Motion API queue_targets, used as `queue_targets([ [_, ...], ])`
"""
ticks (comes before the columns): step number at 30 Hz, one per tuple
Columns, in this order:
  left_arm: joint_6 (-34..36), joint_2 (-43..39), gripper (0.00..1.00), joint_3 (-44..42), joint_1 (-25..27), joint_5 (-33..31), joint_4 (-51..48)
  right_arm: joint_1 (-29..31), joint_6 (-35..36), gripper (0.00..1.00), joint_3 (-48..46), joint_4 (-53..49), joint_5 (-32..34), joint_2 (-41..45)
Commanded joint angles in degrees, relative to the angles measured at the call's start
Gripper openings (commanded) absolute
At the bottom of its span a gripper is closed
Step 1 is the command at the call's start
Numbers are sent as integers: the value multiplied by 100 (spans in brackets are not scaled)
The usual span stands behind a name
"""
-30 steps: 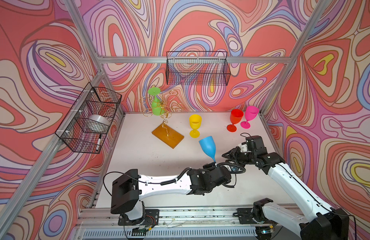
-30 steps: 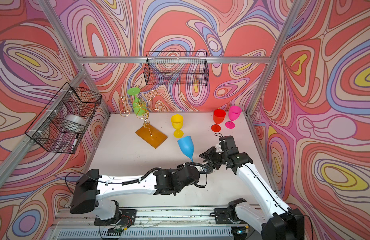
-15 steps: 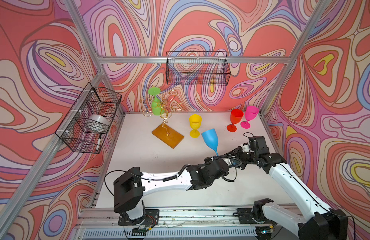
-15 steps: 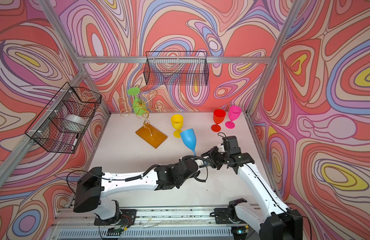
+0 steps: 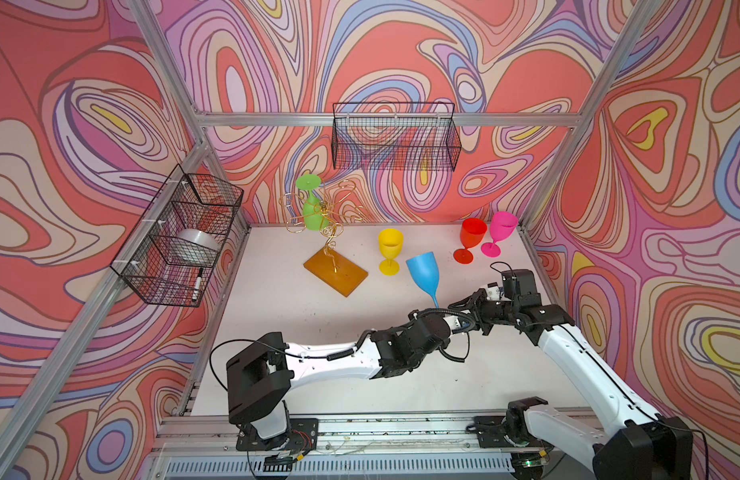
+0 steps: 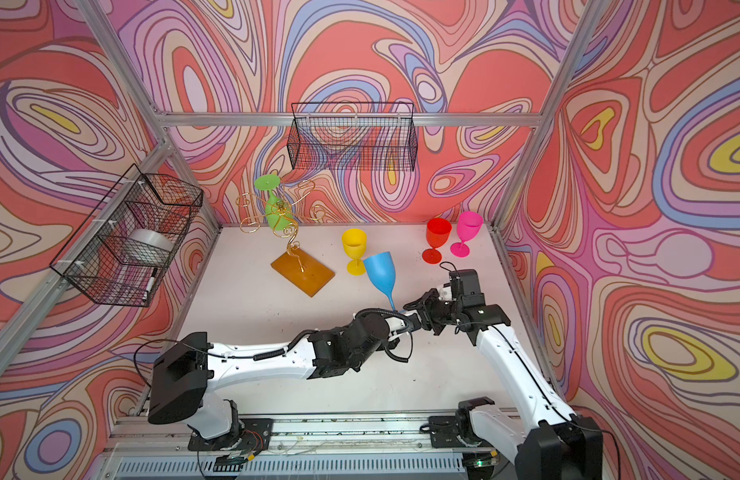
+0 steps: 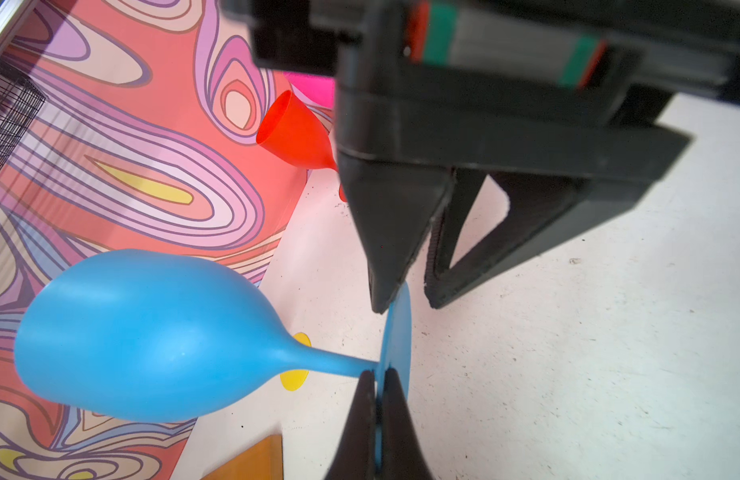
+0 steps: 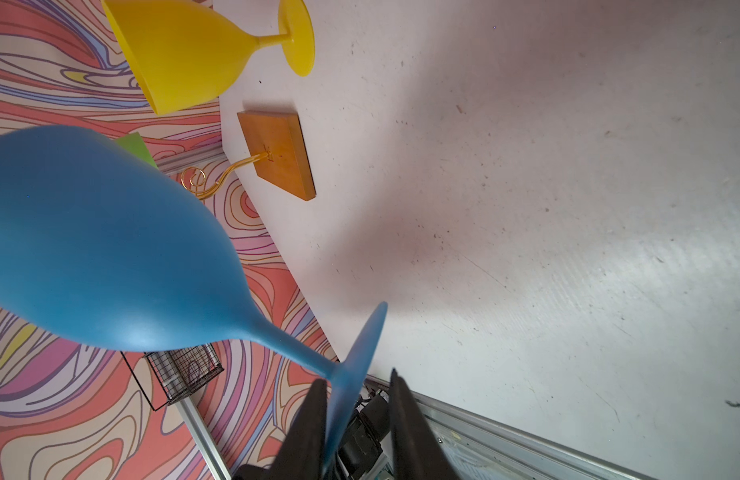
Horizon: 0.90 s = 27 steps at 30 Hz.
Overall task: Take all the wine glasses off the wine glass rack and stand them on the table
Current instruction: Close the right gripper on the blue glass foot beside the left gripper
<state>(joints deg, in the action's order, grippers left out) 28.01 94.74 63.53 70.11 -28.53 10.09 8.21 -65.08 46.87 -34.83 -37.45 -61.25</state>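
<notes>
Two grippers meet at one blue plastic wine glass (image 5: 423, 272) above the white worktop (image 5: 297, 316).
The left gripper (image 7: 379, 376) is pinched tight on the glass's flat foot, holding it tilted with the bowl up. The right gripper (image 8: 357, 378) straddles the foot's opposite edge, jaws narrowly apart, with a gap showing beside one finger. The thin gold wire wine glass rack (image 5: 335, 272) on its amber base stands rear left, well apart, and a green plastic wine glass (image 5: 313, 214) hangs upside down on it.
</notes>
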Motion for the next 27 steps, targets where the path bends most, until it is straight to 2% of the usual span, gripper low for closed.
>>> queue_targets([
  [1,126,84,0,85,-36,20,584,-38,13,25,-108,-77,-28,-44],
  [11,-86,168,0,221,-28,246,582,-101,-42,19,-144,29,-15,-79],
  [13,-140,168,0,238,-24,308,587,-115,-40,15,-144,37,-12,-80],
  [17,-254,168,0,303,-32,361,557,-126,-116,0,-196,149,-17,-54],
  [21,-446,79,1,304,-25,319,529,-124,-85,0,-157,138,61,-12],
  [24,-661,-99,14,257,-27,296,445,-121,-73,0,-109,107,176,72],
  [27,-947,-377,39,172,-30,347,276,-120,-66,0,-73,114,273,122],
])
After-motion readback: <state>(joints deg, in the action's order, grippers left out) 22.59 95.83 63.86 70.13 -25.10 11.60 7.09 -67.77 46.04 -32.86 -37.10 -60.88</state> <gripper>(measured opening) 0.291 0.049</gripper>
